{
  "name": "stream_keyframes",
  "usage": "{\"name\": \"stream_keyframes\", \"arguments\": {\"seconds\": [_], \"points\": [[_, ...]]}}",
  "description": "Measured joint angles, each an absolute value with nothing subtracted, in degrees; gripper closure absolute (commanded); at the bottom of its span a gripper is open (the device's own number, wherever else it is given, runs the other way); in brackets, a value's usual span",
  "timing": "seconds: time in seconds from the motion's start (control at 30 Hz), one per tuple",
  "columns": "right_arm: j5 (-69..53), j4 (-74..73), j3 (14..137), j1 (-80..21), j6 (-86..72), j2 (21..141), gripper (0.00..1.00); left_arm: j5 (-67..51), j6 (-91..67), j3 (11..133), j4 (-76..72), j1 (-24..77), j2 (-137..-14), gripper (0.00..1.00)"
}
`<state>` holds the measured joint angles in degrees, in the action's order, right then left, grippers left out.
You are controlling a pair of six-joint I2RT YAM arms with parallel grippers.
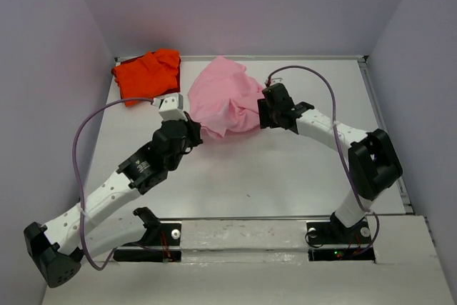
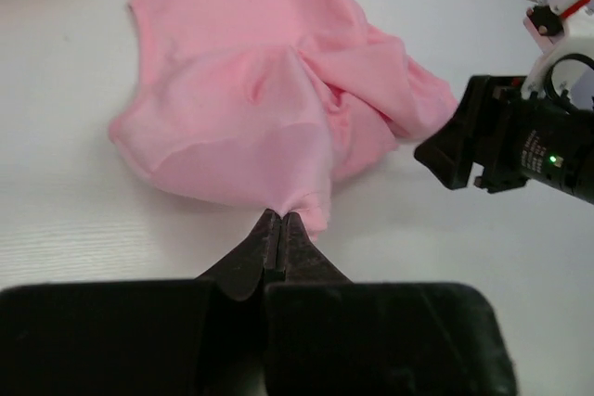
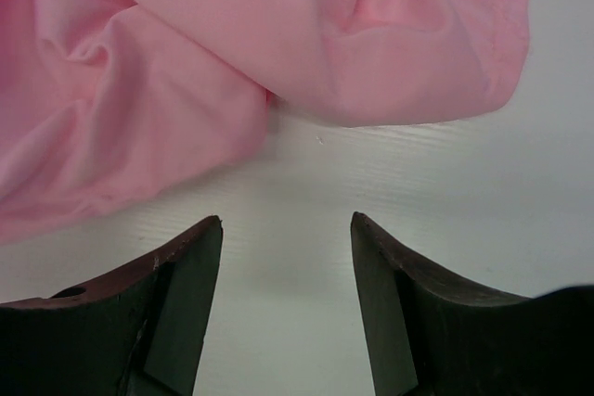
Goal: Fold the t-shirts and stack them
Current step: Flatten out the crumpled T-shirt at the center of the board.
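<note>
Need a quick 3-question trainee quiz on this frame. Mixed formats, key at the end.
1. True or false: the left claw is shut on an edge of the pink t-shirt.
2. Fill in: the right claw is ____, with only bare table between its fingers.
3. Where is the orange-red t-shirt?
A) At the table's far left corner, apart from both claws
B) Under the pink t-shirt
C) In the right claw

Key: 1 true; 2 open; 3 A
</note>
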<state>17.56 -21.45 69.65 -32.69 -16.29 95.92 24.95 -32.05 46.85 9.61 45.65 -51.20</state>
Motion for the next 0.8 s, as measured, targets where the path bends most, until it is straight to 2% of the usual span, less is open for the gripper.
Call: {"name": "stream_keyframes", "arguments": {"seconds": [0.27, 0.53, 0.8], "points": [[23.18, -23.31, 69.65, -32.69, -16.16, 100.20, 0.36, 37.23, -24.29, 47.29, 17.89, 45.08, -48.53, 1.00], [29.39, -24.84, 69.84, -32.64, -15.11, 104.84, 0.36, 44.10, -18.41, 47.29, 20.71, 44.16, -48.97, 1.00], [32.27, -25.54, 75.07, -32.25, -13.80, 111.35, 0.36, 47.22, -15.68, 45.93, 19.90, 42.96, -43.99, 1.00]]}}
